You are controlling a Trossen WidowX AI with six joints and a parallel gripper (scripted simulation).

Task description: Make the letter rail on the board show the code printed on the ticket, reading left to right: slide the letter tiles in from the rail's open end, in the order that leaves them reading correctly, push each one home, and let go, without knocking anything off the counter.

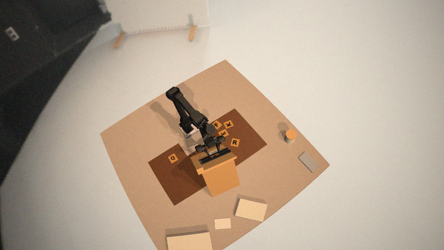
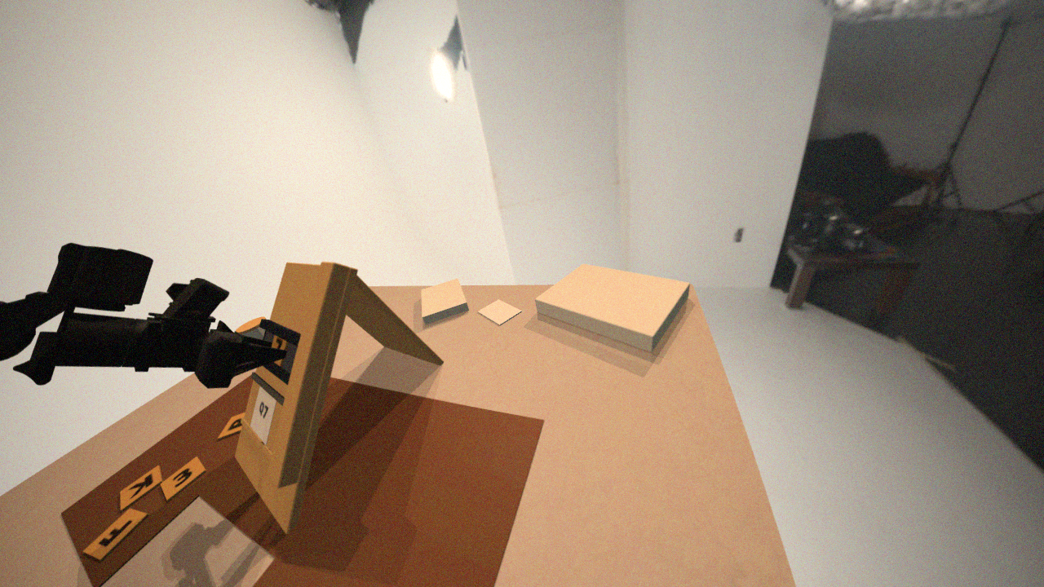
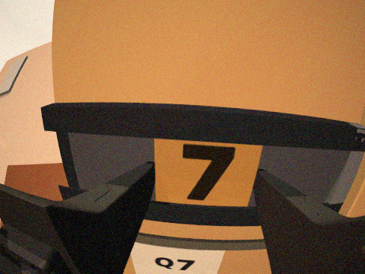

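Claw (image 3: 205,193) is clamped on the 7 tile (image 3: 208,172), fingers on its side edges, holding it inside the rail (image 3: 203,124) dead ahead. Ticket (image 3: 175,264), just below, reads Q7. Tile judged thin, rigid, light, smooth-faced; edge grip suits sliding.

The arm (image 1: 186,111) rises from its base, folds at the elbow and reaches out and down toward the near side; the wrist lies roughly level in the exterior view; the gripper (image 3: 205,193) is clamped on the 7 tile (image 3: 208,173), one dark finger (image 3: 109,228) at each side edge.
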